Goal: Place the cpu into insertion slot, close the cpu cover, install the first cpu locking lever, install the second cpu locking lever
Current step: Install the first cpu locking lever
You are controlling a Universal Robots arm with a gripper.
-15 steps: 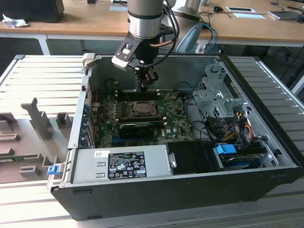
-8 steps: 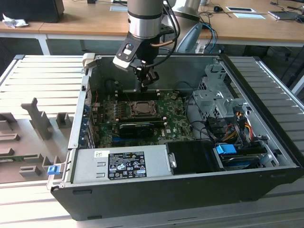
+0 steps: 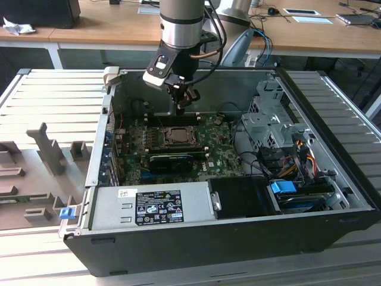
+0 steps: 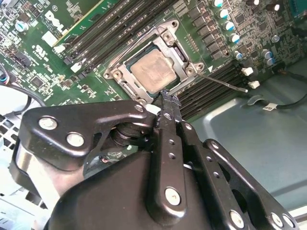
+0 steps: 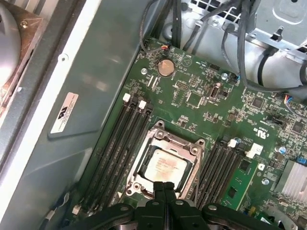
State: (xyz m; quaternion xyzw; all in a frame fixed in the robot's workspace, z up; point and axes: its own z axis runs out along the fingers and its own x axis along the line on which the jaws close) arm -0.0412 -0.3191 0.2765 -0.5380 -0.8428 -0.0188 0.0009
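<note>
The cpu (image 4: 149, 71) (image 5: 164, 166), a pale silvery square, lies in the insertion slot (image 4: 116, 73) on the green motherboard. The cpu cover (image 4: 178, 50) (image 5: 168, 140) lies flat over it, and the chip shows through its cut-out. A thin metal locking lever (image 4: 225, 82) juts out from one corner of the socket across the memory slots. My gripper (image 4: 168, 98) (image 5: 164, 186) (image 3: 183, 106) hangs just above the socket's edge. It is shut, fingertips together with nothing between them. In the exterior view the socket (image 3: 177, 136) sits below the gripper.
Long black memory slots (image 5: 125, 143) flank the socket on both sides. A black card (image 3: 172, 159) lies in front of the socket, and a power supply (image 3: 152, 205) stands at the case front. Drive cage (image 3: 271, 119) and cables (image 3: 297, 158) fill the exterior view's right. Case walls (image 3: 101, 143) surround everything.
</note>
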